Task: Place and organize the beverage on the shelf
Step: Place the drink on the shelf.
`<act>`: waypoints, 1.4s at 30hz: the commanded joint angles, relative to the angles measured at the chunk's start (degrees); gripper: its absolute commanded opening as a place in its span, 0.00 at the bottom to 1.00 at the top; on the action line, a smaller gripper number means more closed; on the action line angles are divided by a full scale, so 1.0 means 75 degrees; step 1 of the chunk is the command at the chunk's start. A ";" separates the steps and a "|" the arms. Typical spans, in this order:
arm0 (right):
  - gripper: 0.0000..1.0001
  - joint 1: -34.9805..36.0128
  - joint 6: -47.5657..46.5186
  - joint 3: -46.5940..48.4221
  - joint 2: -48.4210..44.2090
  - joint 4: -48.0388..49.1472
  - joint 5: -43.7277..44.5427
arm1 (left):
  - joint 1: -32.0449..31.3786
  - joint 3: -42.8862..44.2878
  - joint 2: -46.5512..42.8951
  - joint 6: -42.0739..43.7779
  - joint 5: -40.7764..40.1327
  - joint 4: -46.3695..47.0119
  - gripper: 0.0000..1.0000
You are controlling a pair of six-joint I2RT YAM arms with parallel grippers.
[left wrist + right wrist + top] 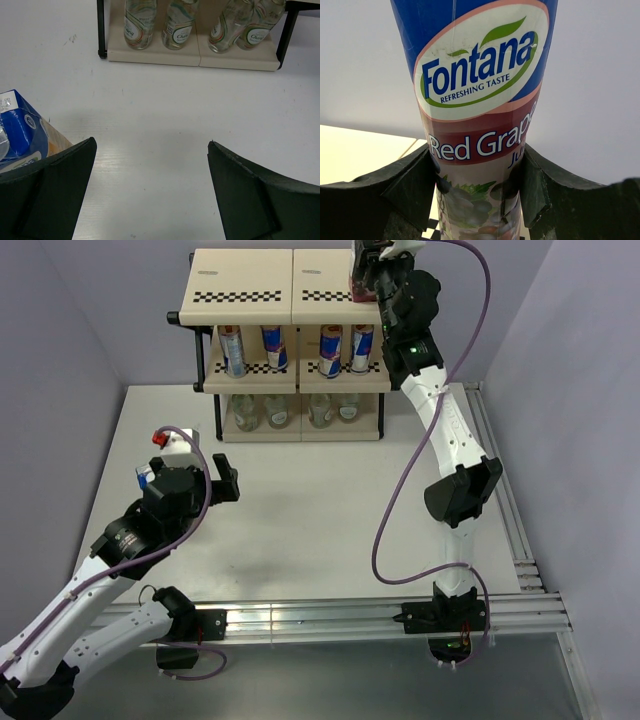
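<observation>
The right end effector [372, 280] squeezes the grape carton [480, 100] from both sides and holds it upright over the right end of the top tier of the shelf [250, 285], where there is room for it. The cans [276, 348] fill the middle tier, and the bottles [275, 412] fill the bottom one. The left end effector [150, 190] is spread wide and holds nothing. It is just beside the other carton [22, 132] on the tabletop [330, 510], probably ready to grab it.

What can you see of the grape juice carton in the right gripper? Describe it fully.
The grape carton looks like glossy printed card: blue top, a white oval reading Fontana Refreshing Taste, a dark red Red Grape band, grapes pictured below. The right gripper clamps its two sides. It is at the right end of the top tier of the shelf; whether it rests there cannot be told.
</observation>
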 commanded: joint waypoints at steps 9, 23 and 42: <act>0.29 0.0113 -0.0175 -0.0268 -0.0434 0.1275 -0.0049 | 0.0099 -0.0069 0.0013 0.0257 -0.0009 0.0151 1.00; 0.60 -0.0040 -0.0093 -0.0398 -0.0259 0.1135 -0.0272 | 0.0123 -0.0128 -0.0021 0.0374 0.0155 0.0198 0.99; 0.73 -0.0415 0.0341 -0.0819 -0.0235 0.0923 -0.1327 | 0.0146 -0.0175 -0.0033 0.0444 0.0308 0.0268 0.99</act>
